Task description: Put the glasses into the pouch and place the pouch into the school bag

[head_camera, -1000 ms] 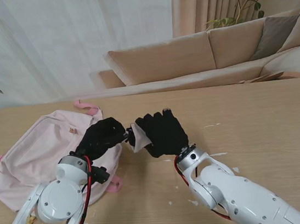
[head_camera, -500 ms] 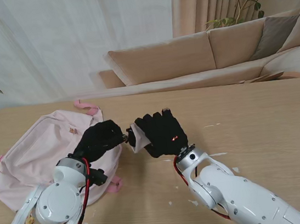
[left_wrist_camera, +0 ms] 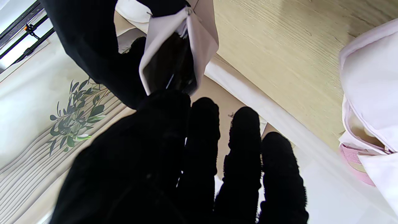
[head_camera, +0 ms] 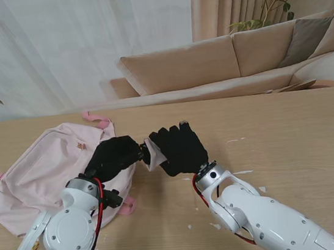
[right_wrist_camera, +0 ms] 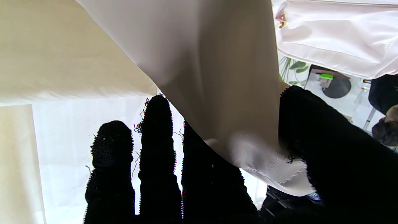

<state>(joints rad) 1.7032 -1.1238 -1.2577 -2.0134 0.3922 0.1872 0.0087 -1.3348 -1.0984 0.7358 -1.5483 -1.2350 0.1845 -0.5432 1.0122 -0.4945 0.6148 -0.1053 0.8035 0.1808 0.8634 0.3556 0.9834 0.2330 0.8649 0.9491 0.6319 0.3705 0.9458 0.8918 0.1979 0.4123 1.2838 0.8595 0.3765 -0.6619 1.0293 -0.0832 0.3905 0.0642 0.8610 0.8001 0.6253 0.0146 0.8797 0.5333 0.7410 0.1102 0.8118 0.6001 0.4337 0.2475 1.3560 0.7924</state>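
Right hand (head_camera: 179, 149) gripping pouch (head_camera: 153, 153), mouth leftward

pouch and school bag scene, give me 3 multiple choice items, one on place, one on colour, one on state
1. Where does the school bag lie on the table?
A. on the robot's left
B. on the robot's right
C. at the table's middle

2. What colour is the school bag?
A. blue
B. pale pink
C. green

3. What is the state of the pouch?
A. flat on the table
B. inside the bag
C. held up by the right robot hand

Key: 1 A, the stand view shows it beside the left robot hand. 2 B, its fabric is pale pink. 3 C, the left wrist view shows the pouch held off the table, mouth open.
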